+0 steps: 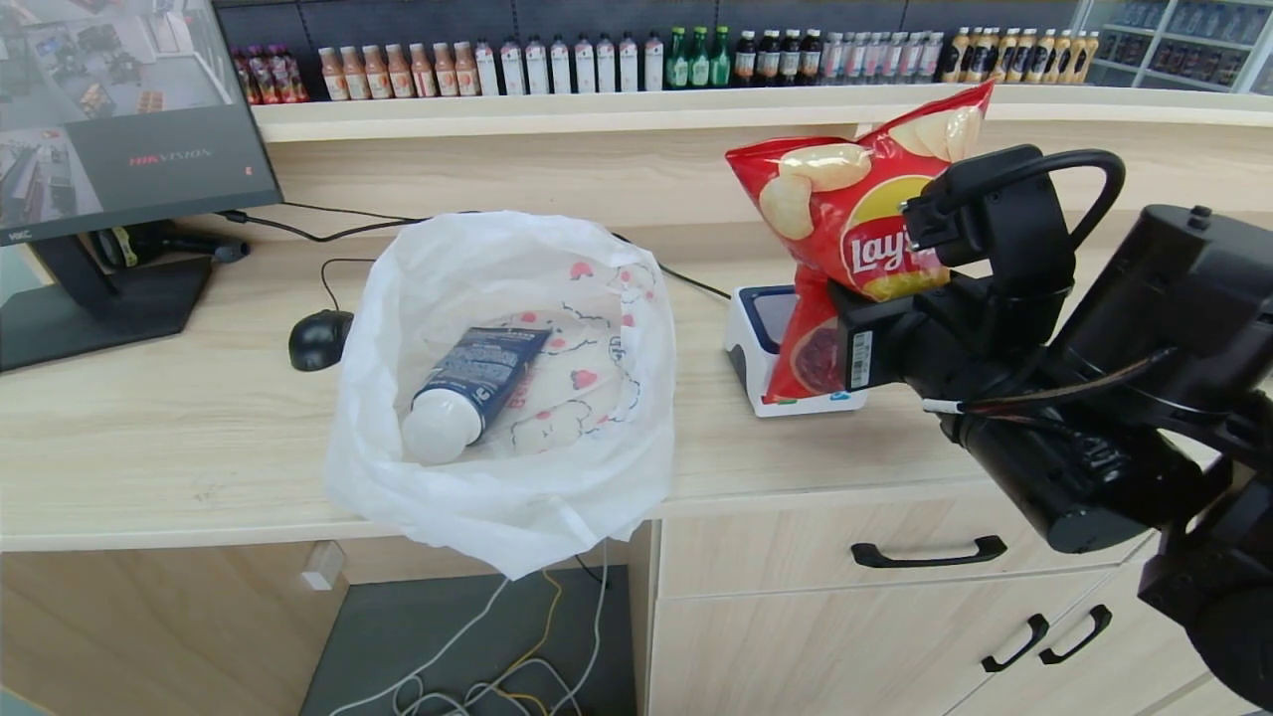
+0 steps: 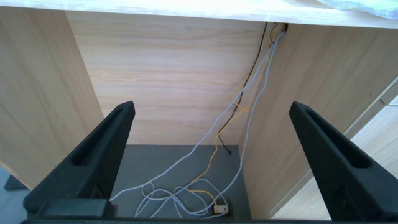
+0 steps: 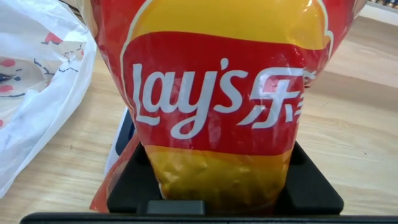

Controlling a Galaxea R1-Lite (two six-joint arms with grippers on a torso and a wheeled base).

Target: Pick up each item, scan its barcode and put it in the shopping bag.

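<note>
The left pincer point(image 2: 211, 112) hangs below the counter edge with its two fingers spread wide and nothing between them. Beyond it are the wooden panels of the knee space and a tangle of cables point(image 2: 186, 196) on the dark floor.

The right pincer point(image 3: 219, 186) is clamped on the lower part of a red and yellow chip bag point(image 1: 855, 209) and holds it upright with the top leaning away to the right. The chip bag's bottom end hangs over the white scanner point(image 1: 753, 373) just below the pincer; I cannot tell whether they touch.

Left of the right pincer the counter point(image 1: 149, 438) runs as bare wood between the scanner and the shopping bag point(image 1: 497, 497), whose lower fold droops over the counter's front edge. Further left sit a black mouse point(image 1: 318, 340) and a monitor point(image 1: 119, 109).

The shopping bag stands open, well apart from the right pincer. Inside it lies a dark blue tube point(image 1: 477, 383) with its white cap toward the counter's front edge.
</note>
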